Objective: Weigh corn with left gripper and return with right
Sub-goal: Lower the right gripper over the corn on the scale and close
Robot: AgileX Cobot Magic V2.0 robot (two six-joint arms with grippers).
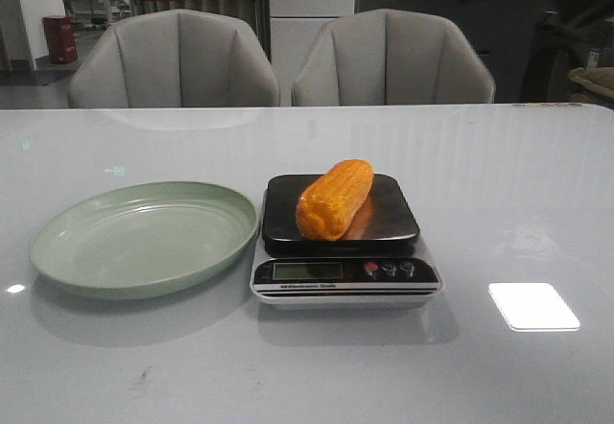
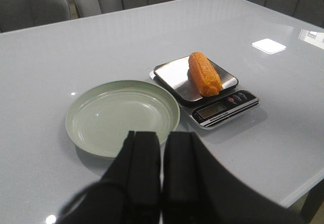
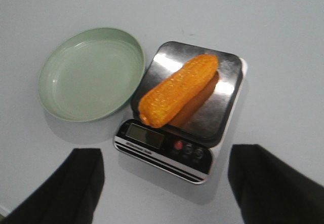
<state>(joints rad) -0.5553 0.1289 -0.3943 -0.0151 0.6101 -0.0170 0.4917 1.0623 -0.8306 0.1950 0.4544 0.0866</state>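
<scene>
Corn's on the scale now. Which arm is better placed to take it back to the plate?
Right. The right gripper is open, up and to the right of the corn on the scale; the left gripper is shut, on the near side of the plate.

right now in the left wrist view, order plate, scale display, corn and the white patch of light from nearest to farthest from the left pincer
1. Green plate, just beyond the shut left pincer.
2. Scale display, on the scale's near edge.
3. Corn, lying on the scale platform.
4. White light patch, far across the table.
</scene>
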